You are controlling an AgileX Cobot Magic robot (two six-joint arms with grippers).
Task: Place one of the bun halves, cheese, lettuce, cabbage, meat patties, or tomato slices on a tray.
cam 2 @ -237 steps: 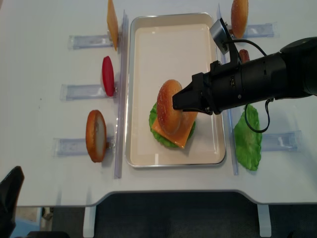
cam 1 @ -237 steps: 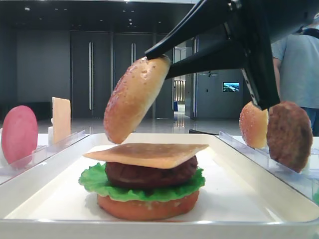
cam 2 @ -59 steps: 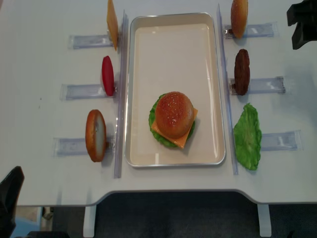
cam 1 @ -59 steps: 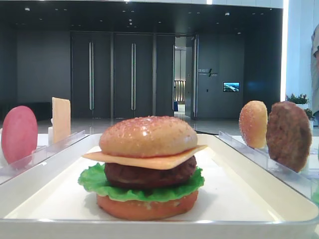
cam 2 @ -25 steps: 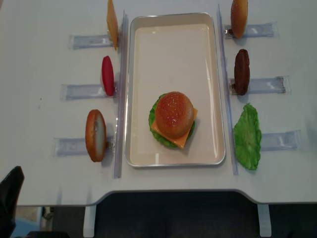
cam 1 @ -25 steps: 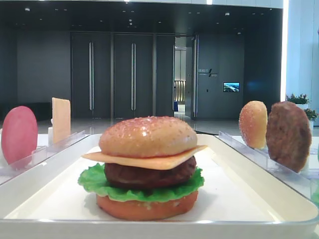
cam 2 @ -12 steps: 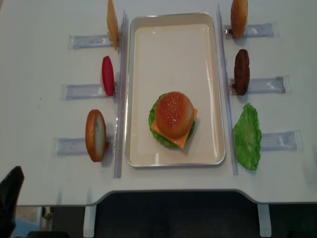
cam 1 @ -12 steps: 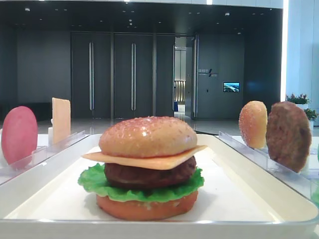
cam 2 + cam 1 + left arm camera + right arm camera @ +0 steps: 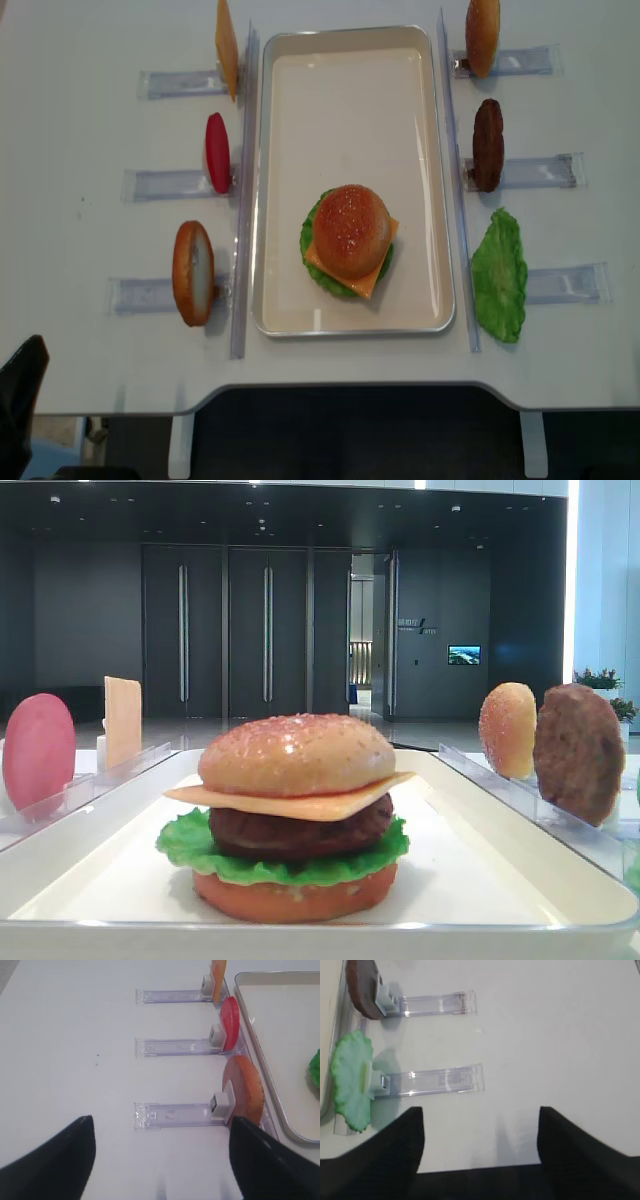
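The large white rectangular plastic tray (image 9: 350, 100) carries the finished stack, its glossy golden-brown domed bun half (image 9: 351, 231) on top. My right tool (image 9: 480, 1125) hangs wide and empty over the tabletop (image 9: 560, 1035); my left tool (image 9: 160, 1145) likewise. The ruffled bright green lettuce leaf (image 9: 351, 1080) stands edge-up ahead-left of my right tool, nearest that arm.

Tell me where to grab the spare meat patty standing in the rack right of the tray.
Pinch the meat patty across its two flat faces at the top edge, coming from above. It stands on edge in the clear rack, so its rim points up and its lower part sits in the holder.
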